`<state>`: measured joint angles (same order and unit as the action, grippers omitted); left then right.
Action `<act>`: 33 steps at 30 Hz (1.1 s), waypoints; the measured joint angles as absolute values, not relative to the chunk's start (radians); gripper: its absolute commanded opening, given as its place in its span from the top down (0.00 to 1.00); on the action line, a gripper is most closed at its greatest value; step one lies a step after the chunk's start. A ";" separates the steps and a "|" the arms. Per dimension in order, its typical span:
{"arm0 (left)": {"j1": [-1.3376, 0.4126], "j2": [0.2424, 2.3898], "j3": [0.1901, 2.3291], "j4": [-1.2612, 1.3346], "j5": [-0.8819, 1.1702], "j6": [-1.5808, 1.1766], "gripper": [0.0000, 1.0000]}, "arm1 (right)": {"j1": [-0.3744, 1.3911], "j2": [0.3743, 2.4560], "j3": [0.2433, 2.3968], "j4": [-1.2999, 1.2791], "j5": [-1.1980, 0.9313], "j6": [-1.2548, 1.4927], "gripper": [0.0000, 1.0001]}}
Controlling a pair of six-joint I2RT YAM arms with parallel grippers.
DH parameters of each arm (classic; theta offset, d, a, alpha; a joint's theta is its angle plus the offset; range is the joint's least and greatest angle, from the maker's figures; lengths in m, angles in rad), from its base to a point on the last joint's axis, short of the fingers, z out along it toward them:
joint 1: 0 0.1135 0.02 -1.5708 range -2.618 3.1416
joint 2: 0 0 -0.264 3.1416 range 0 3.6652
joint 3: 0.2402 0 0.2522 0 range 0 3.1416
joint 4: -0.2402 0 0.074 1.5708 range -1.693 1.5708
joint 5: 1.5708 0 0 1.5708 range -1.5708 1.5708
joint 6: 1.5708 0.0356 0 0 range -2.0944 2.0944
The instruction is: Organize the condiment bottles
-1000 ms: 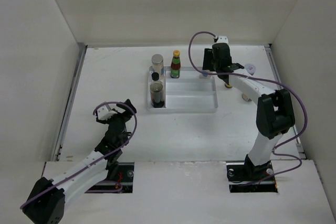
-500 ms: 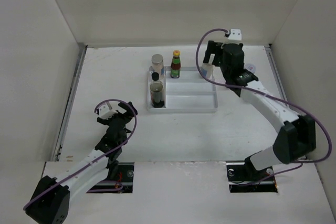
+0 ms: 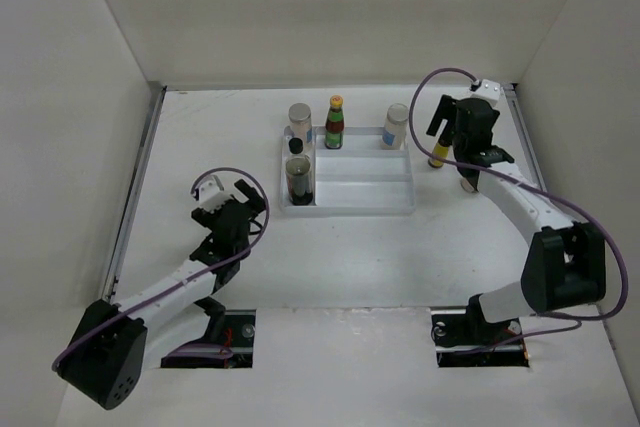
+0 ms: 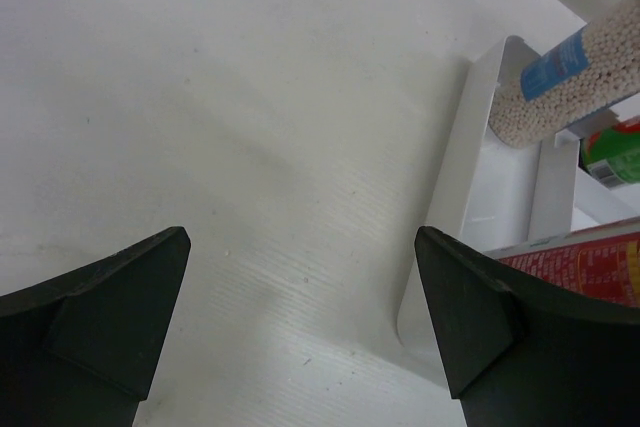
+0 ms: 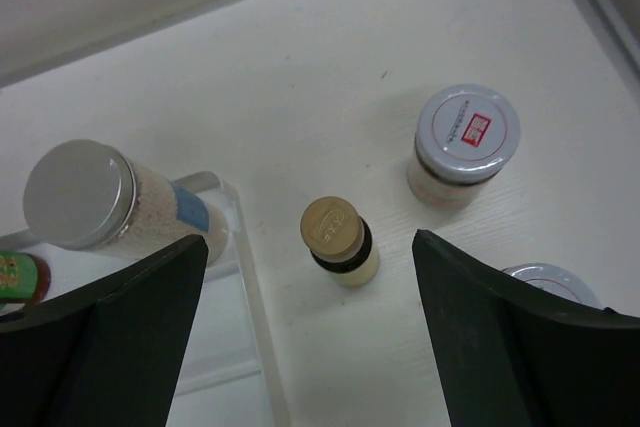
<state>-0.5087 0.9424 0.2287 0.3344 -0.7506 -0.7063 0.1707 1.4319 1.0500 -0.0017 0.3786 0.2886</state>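
Left arm (image 3: 170, 282) is stretched low over the surface (image 3: 200, 147), aimed at the near left corner of the white tray (image 3: 375, 192). The left fingers (image 4: 110, 317) are spread wide with nothing between them. Right arm (image 3: 520, 202) reaches out past the tray's right side with the wrist tipped downward. The right fingers (image 5: 110, 337) are wide apart too, holding nothing, hanging over the yellow bottle (image 5: 340, 242).

Counted seven containers total. Four are in the tray:
- a silver-capped jar (image 3: 300, 119) in the far left corner
- the black-capped bottle (image 3: 294, 147) right in front of it, at the near left end
- the red sauce bottle (image 3: 334, 127) with its yellow cap along the back wall
- a second silver-capped jar (image 5: 80, 194) in the far right corner

Three are off the tray on its right. The yellow bottle stands just beside the tray's right wall. Two pale-lidded jars are farther out: one with a red label on its lid (image 5: 462, 142), and the other jar (image 5: 550, 282), where only the lid's edge shows.
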 measured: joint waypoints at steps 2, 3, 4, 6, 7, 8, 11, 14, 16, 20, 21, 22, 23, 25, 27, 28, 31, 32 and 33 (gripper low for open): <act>-0.488 0.949 0.252 0.312 -0.736 -0.711 0.00 | 0.170 1.461 1.053 -0.007 0.358 0.289 0.11; -0.475 0.953 0.259 0.304 -0.722 -0.714 0.00 | 0.170 1.475 1.057 -0.010 0.351 0.290 0.12; -0.462 0.960 0.262 0.297 -0.706 -0.716 0.00 | 0.170 1.492 1.063 -0.015 0.343 0.292 0.13; -0.438 0.971 0.262 0.282 -0.675 -0.719 0.00 | 0.170 1.522 1.071 -0.018 0.334 0.292 0.17; -0.428 0.973 0.262 0.271 -0.661 -0.722 0.00 | 0.170 1.534 1.073 -0.018 0.332 0.293 0.19; -0.421 0.971 0.261 0.266 -0.650 -0.724 0.00 | 0.169 1.542 1.073 -0.018 0.330 0.294 0.20; -0.412 0.963 0.258 0.267 -0.636 -0.734 0.00 | 0.165 1.562 1.073 -0.018 0.328 0.294 0.26; -0.411 0.963 0.248 0.282 -0.624 -0.741 0.00 | 0.154 1.575 1.075 -0.017 0.328 0.293 0.32; -0.411 0.962 0.239 0.288 -0.618 -0.742 0.00 | 0.147 1.586 1.084 -0.015 0.328 0.292 0.36; -0.411 0.962 0.224 0.308 -0.608 -0.744 0.00 | 0.138 1.615 1.110 -0.012 0.329 0.291 0.45; -0.411 0.961 0.221 0.313 -0.602 -0.744 0.00 | 0.138 1.623 1.116 -0.012 0.329 0.289 0.48; -0.411 0.958 0.215 0.322 -0.595 -0.744 0.00 | 0.138 1.631 1.123 -0.011 0.329 0.287 0.49; -0.411 0.953 0.209 0.332 -0.590 -0.744 0.00 | 0.138 1.639 1.130 -0.012 0.329 0.287 0.51; -0.411 0.943 0.191 0.354 -0.583 -0.745 0.00 | 0.138 1.645 1.135 -0.013 0.330 0.284 0.59; -0.410 0.942 0.181 0.366 -0.577 -0.745 0.00 | 0.138 1.645 1.136 -0.018 0.334 0.282 0.67; -0.410 0.941 0.177 0.371 -0.574 -0.745 0.00 | 0.138 1.645 1.136 -0.016 0.337 0.286 0.69; -0.408 0.942 0.176 0.379 -0.570 -0.745 0.00 | 0.139 1.637 1.129 -0.018 0.352 0.284 0.70; -0.408 0.942 0.176 0.384 -0.569 -0.745 0.00 | 0.143 1.626 1.121 -0.022 0.358 0.283 0.71; -0.408 0.944 0.176 0.389 -0.569 -0.745 0.00 | 0.148 1.609 1.110 -0.028 0.367 0.283 0.71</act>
